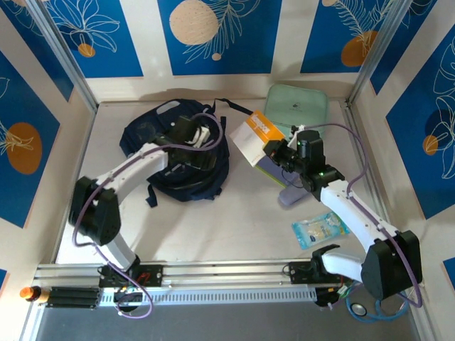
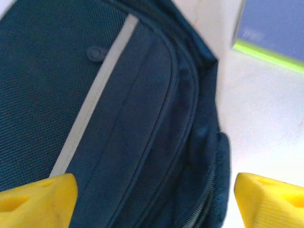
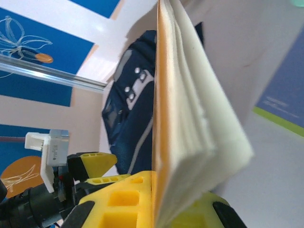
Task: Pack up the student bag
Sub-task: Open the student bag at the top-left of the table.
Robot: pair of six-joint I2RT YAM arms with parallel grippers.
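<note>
White worktop carries the student bag (image 1: 146, 138) toward its far-left corner, directly beneath my left gripper (image 1: 199, 135), fingers spread over the fabric — my right gripper (image 1: 272, 151), clamped on an orange-covered book (image 1: 252, 135), has the bag just to its left.

robot lab cell: aluminium-framed walls (image 1: 60, 60), leaf-print panels (image 1: 213, 32), arm-mounting rail (image 1: 213, 273).
</note>
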